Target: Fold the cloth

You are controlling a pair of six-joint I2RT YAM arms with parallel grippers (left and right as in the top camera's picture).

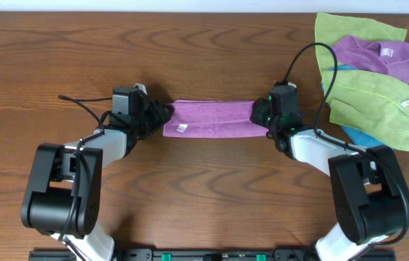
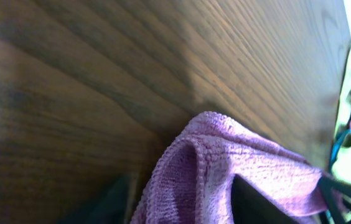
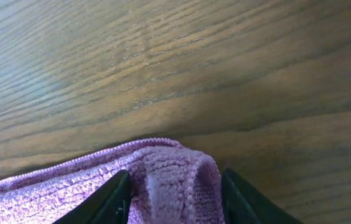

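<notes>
A purple cloth [image 1: 212, 119] lies as a long folded strip across the middle of the table, a white tag near its left end. My left gripper [image 1: 159, 116] is half open at the strip's left end, and the bunched purple fabric [image 2: 194, 180] sits between its dark fingers. My right gripper [image 1: 262, 114] is half open at the right end, where a fold of the cloth [image 3: 172, 180] sits between the two black fingers. Both ends lie on the wooden table [image 1: 204, 51].
A pile of other cloths sits at the back right: a green one [image 1: 378, 109], a purple one [image 1: 378, 54], another green one [image 1: 342, 29] beneath and a blue one [image 1: 364, 136] partly hidden. Black cables run from both wrists.
</notes>
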